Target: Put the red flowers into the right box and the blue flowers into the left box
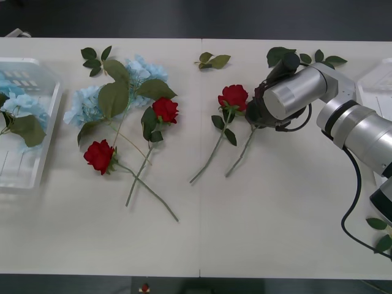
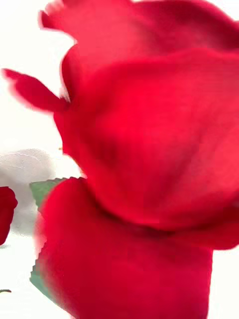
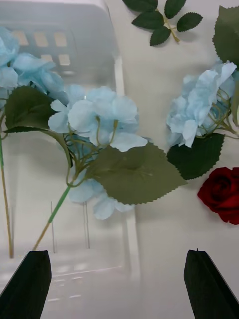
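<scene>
step: right pincer [image 1: 257,110] down at a rose [image 2: 149,149] mid-counter [image 1: 257,214], its spread hidden | left pincer [image 3: 117,279] spread over the left box [image 3: 119,79], blue flowers [image 3: 97,117] inside | advice: pinch the stem just under the bloom, lift clear of the neighbouring rose [image 1: 233,97], carry to the right box [image 1: 380,79]

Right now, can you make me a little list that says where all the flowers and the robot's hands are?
Red flowers: three roses lie loose on the table; a fourth is right at the right gripper.
Blue flowers: two in the left box, more lying on the table beside it.
Right gripper: down at a rose on the table, bloom pressed close to its camera.
Left gripper: open, above the left box's edge.
Right box: at the table's right edge.
</scene>
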Available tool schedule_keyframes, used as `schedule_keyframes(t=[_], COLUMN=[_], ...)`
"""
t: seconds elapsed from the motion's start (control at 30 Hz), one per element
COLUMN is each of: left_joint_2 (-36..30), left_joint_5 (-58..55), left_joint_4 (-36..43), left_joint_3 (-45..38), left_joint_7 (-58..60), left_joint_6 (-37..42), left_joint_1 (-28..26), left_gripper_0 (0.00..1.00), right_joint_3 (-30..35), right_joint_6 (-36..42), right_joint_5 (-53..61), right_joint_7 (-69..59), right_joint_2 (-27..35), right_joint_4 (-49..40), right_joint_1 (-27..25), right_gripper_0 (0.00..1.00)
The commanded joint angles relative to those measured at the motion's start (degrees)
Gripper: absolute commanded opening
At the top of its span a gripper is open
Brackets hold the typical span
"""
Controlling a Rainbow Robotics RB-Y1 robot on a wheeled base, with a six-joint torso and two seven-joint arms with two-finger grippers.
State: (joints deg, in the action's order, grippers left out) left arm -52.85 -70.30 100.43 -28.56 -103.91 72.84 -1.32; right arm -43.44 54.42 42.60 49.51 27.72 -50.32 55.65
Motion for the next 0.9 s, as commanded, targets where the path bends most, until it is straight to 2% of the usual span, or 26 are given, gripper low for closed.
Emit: schedule_keyframes(t=[0.03, 0.2, 0.4, 0.6, 0.73, 0.9], left_joint_2=[-1.02, 0.56, 6.18, 13.13, 16.91, 20.25], left_joint_5=[5.7, 13.61, 26.27, 45.87, 54.57, 58.79], left_joint_4=[6.62, 10.57, 11.1, 10.84, 8.46, 4.86], left_joint_3=[5.09, 14.67, 24.34, 34.71, 39.98, 40.78], left_joint_7=[11.1, 24.46, 37.56, 50.21, 59.44, 67.35], left_joint_6=[3.01, 2.31, 2.04, 2.22, 2.31, 1.95], left_joint_1=[5.27, 9.14, 14.85, 19.6, 23.03, 25.49], left_gripper_0=[0.77, 0.77, 0.77, 0.77, 0.82, 0.88], right_joint_3=[-0.07, -0.07, -0.07, 0.11, 0.11, 0.11], right_joint_6=[-0.28, -0.28, 1.91, 4.38, 4.38, 4.46], right_joint_5=[0.03, 0.11, 0.82, 2.22, 5.04, 13.21], right_joint_7=[-2.57, -2.05, -1.25, -0.2, 2.09, 9.82], right_joint_2=[-0.03, 1.11, 4.36, 9.55, 15.61, 25.63], right_joint_4=[-0.83, -2.41, -6.54, -13.22, -18.41, -22.89], right_joint_1=[2.27, 2.18, 2.18, 1.21, 0.07, -0.72], right_gripper_0=[0.0, 0.0, 0.0, 0.0, 0.0, 0.0])
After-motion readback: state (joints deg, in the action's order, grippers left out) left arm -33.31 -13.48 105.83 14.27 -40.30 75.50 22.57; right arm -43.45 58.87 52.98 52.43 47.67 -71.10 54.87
